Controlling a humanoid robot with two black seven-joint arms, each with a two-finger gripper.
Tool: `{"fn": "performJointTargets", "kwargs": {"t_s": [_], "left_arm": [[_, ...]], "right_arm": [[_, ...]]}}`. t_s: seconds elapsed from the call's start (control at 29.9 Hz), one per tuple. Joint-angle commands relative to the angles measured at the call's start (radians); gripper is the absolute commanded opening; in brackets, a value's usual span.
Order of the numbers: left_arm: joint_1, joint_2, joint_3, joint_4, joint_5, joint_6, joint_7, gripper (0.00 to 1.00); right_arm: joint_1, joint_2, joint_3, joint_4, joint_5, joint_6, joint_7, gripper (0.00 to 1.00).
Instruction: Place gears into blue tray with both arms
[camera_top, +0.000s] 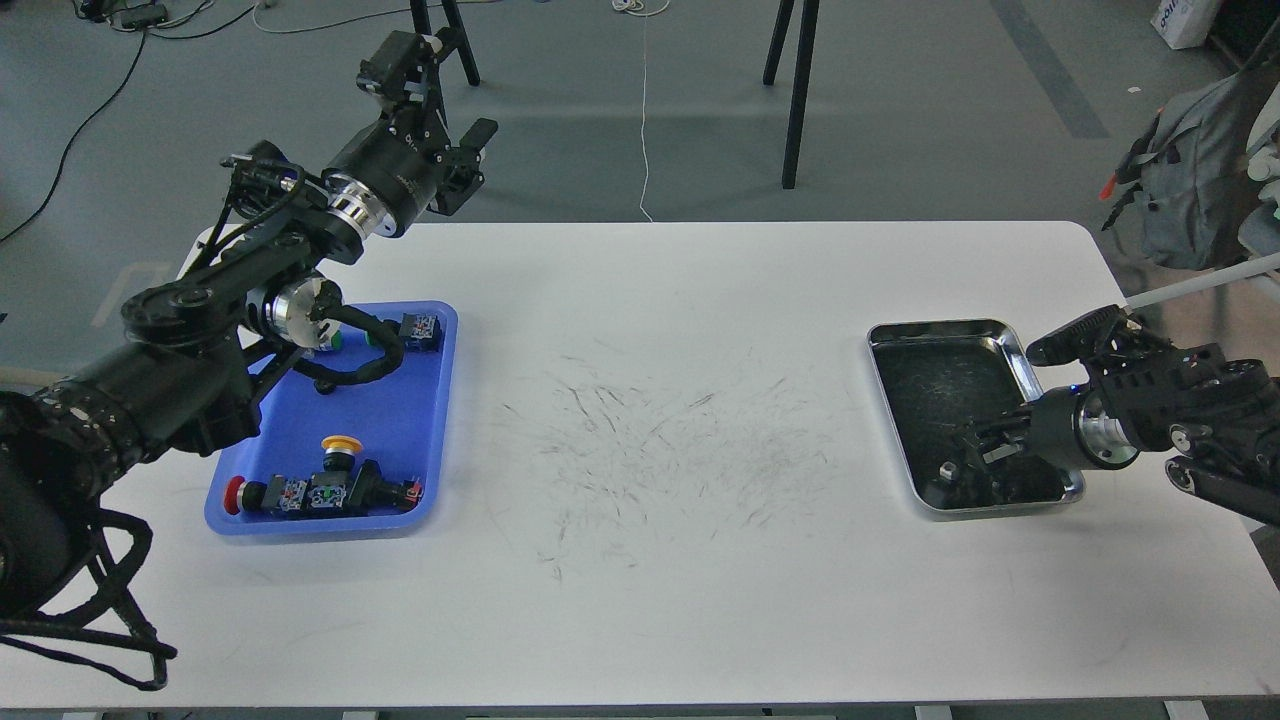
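The blue tray (405, 420) lies at the table's left and holds several push-button switches. A tiny black round piece (325, 386), apparently a gear, sits on its floor just below my left arm's cable. My left gripper (464, 160) hangs high beyond the table's far edge, above and behind the tray, its fingers apart and empty. My right gripper (978, 450) reaches low into the silver tray (945, 333) at the right. Its dark fingers blend with the dark bottom. A small round piece (945, 468) lies close to the tips. Other gears there cannot be made out.
Switches with yellow (341, 443), red (233, 493) and green caps fill the blue tray's front and back. Scuff marks cover the middle of the white table (650, 330). Black stand legs (795, 100) rise behind the table, and a grey backpack (1190, 170) hangs at the far right.
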Motion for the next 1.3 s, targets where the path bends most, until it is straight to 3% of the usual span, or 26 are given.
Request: {"fn": "performJointTargets", "kwargs": {"t_s": [0.0, 0.1, 0.57, 0.77, 1.17, 1.27], "left_arm": [[0.000, 0.000, 0.000, 0.000, 0.000, 0.000, 0.000, 0.99], [0.003, 0.000, 0.000, 0.000, 0.000, 0.000, 0.000, 0.99], [0.005, 0.004, 0.000, -0.002, 0.000, -0.001, 0.000, 0.99], [0.005, 0.029, -0.002, -0.009, -0.002, -0.001, 0.000, 0.99], [0.006, 0.083, -0.003, -0.015, -0.002, -0.004, 0.000, 0.99], [0.006, 0.089, -0.003, -0.015, -0.002, -0.004, 0.000, 0.99]], "right_arm": [[0.001, 0.000, 0.002, 0.000, 0.000, -0.004, 0.000, 0.12], [0.004, 0.000, 0.003, 0.000, 0.000, -0.004, 0.006, 0.04], [0.098, 0.020, 0.043, 0.012, 0.017, -0.027, 0.034, 0.01], [0.107, 0.083, 0.123, 0.012, 0.020, -0.108, 0.051, 0.01], [0.084, 0.327, 0.187, 0.005, 0.020, -0.361, 0.065, 0.01], [0.065, 0.362, 0.174, 0.003, 0.015, -0.374, 0.068, 0.01]]}}
